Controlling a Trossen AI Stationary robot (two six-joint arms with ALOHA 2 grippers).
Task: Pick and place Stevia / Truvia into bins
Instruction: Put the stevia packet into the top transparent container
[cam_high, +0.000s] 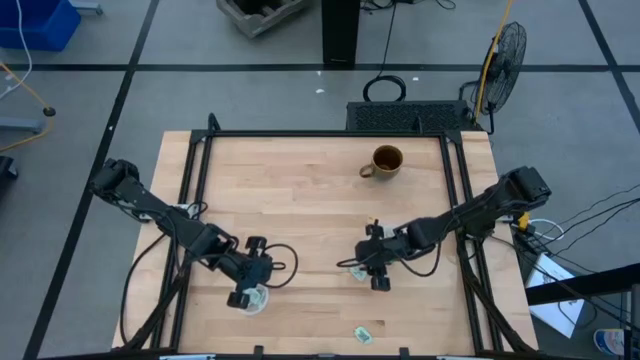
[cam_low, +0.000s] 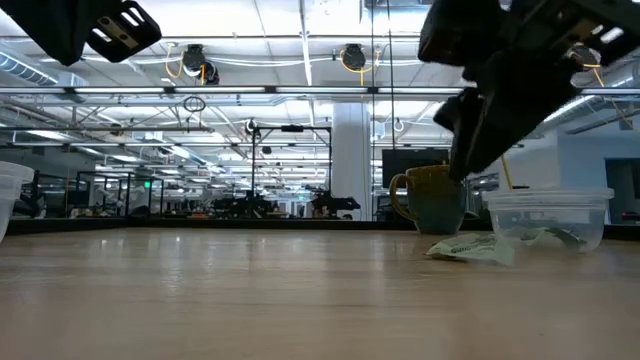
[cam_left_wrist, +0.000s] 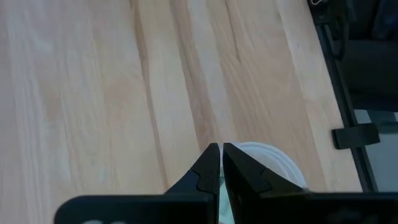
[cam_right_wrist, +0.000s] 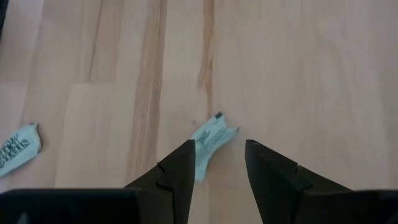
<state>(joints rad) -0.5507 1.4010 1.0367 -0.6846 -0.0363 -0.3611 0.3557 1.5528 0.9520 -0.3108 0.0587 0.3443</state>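
Observation:
My left gripper (cam_high: 243, 297) hangs over a clear cup (cam_high: 257, 300) near the table's near left. In the left wrist view its fingers (cam_left_wrist: 221, 151) are shut, with the cup's whitish rim (cam_left_wrist: 273, 163) just beyond them. My right gripper (cam_right_wrist: 217, 155) is open, low over a pale green Stevia packet (cam_right_wrist: 210, 138) that lies flat on the wood, close to one fingertip. A second packet (cam_right_wrist: 15, 149) lies off to the side. In the low view a second clear cup (cam_low: 550, 215) holds packets, and one packet (cam_low: 470, 247) lies beside it. Another packet (cam_high: 363, 333) lies near the near edge. My left gripper is shut from above, pointing down over the cup. A thin pale green sliver (cam_left_wrist: 219, 198) shows between its fingers. It looks like a packet lying in the cup below; which part of the packet cannot be told.
A brown mug (cam_high: 386, 161) stands toward the table's far side, also seen in the low view as the mug (cam_low: 432, 200) behind the right cup. Black frame rails (cam_high: 195, 180) run along the table's left, right and far sides. Bare wood lies between the two arms.

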